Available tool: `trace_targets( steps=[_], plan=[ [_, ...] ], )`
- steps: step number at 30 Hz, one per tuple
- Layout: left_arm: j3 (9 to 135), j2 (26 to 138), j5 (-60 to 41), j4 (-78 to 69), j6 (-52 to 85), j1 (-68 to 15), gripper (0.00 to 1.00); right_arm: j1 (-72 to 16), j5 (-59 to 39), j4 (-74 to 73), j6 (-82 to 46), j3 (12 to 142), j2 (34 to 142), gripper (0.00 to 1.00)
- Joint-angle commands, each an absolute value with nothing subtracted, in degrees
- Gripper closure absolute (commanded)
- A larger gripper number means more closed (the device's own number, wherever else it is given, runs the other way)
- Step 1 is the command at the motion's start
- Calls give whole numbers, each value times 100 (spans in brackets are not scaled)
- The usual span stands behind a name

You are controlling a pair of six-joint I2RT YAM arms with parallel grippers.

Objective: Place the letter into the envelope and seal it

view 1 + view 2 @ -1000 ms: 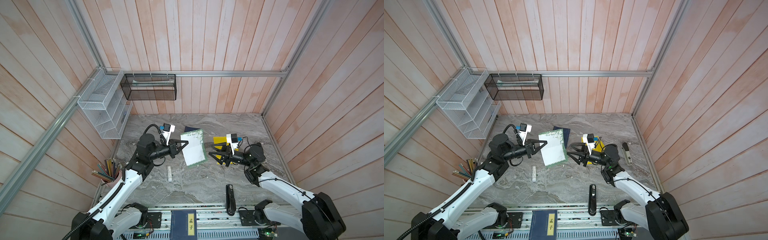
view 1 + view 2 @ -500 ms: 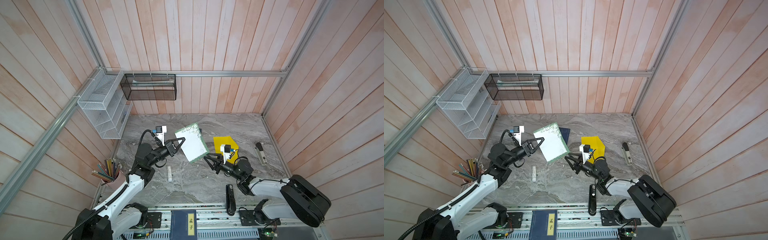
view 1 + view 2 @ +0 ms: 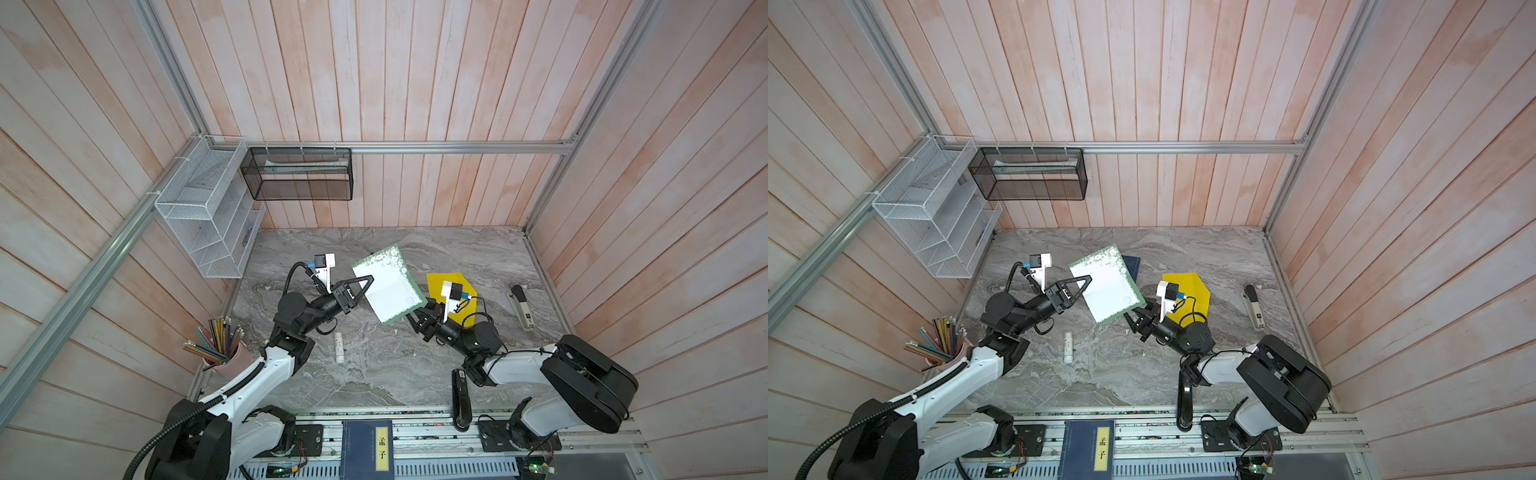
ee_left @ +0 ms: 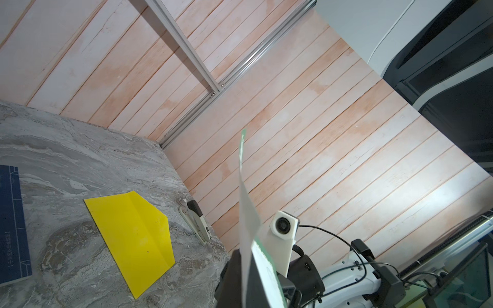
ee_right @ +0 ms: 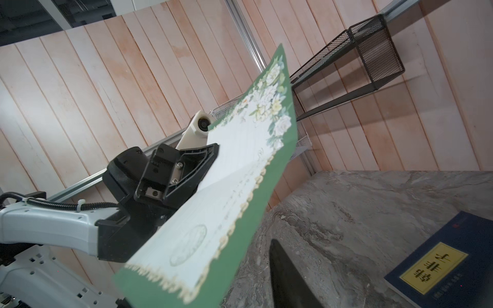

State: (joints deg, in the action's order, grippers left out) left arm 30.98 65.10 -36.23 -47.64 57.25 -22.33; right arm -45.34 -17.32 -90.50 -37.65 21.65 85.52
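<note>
- 2 arms of mine show in both top views. My left gripper (image 3: 360,287) is pressed together on the near-left edge of the letter (image 3: 390,286), which hangs tilted above the table (image 3: 478,253).
- My right gripper (image 3: 420,314) sits at the letter's 5 o'clock corner, its jaws standing partly apart; I cannot tell whether they touch the sheet. The envelope (image 3: 451,277) lies flat on the table at 3 o'clock of the letter, flap open, with my right wrist camera partly over it.
- In a top view a dark blue book (image 3: 1132,266) peeks out from behind the letter's (image 3: 1109,286) far edge, and a second book (image 3: 1088,451) with a yellow label lies on the front rail at 6 o'clock. A white tube (image 3: 1068,347) rests on the table near my left forearm, a stapler (image 3: 1254,306) lies toward the right wall, and a pencil cup (image 3: 942,353) stands at the left edge.
- 1 thin edge of the letter (image 4: 246,213) crosses the left wrist view, rising from my clamped fingers. The envelope (image 4: 133,234) lies flat beyond it, with the stapler (image 4: 197,222) just beside its flap.
- From the right wrist view, my left gripper (image 5: 208,160) pinches the letter's (image 5: 226,192) white side edge. A single dark fingertip (image 5: 285,277) of my right gripper shows just below the letter's green border, apart from it.
</note>
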Motion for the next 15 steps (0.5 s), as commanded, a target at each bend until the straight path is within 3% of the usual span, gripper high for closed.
trace_targets(
  steps=[1, 15],
  plan=[
    [3037, 6565, -3738, -5068, 5748, -2274, 100, -4570, -1635, -9519, -3959, 2245, 8657, 56],
    [2937, 6624, -3823, -5020, 5634, -2424, 100, -4579, -1365, -10352, -4444, 2444, 9221, 48]
  ],
)
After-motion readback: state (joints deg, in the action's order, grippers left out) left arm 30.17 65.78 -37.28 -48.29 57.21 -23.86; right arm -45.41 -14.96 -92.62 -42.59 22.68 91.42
